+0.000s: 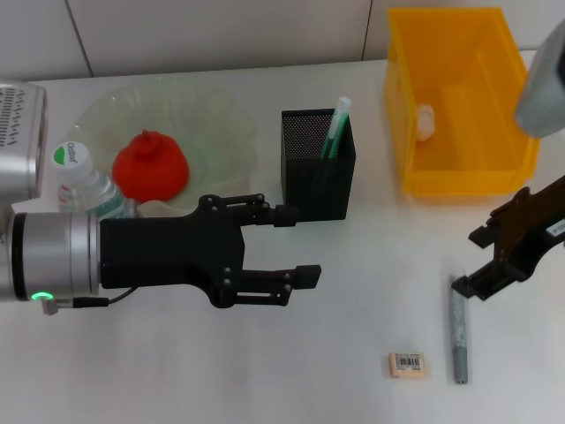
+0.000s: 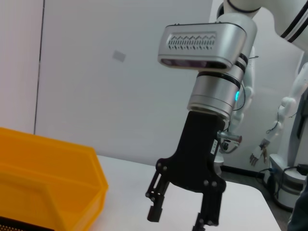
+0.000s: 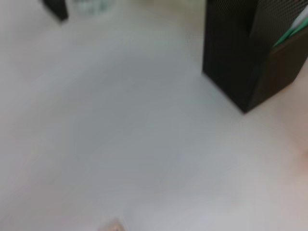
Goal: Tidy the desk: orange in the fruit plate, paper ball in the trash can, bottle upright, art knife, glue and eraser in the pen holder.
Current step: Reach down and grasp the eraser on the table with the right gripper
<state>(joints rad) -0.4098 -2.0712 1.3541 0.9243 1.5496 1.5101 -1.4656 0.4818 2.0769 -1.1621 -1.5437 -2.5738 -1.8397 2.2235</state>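
Your orange [image 1: 150, 166] in fruit plate [image 1: 221, 124] upper left, paper ball [image 1: 425, 121] in yellow bin [image 1: 459, 181] upper right, green-capped stick [image 1: 335, 129] in pen holder [image 1: 318, 181] centre, left gripper [image 1: 298, 246] spread wide and empty, right gripper [image 1: 477, 261] above art knife [image 1: 459, 331], spread, empty.

White table [image 1: 265, 380], smooth and matte. Behind the table, tiled wall [image 1: 221, 31] with thin grey seams. Past the table's far edge in the left wrist view, plain wall [image 2: 96, 96] bearing a small grey patch [image 2: 119, 56], and a white jointed figure [image 2: 285, 113] with a hanging hand.
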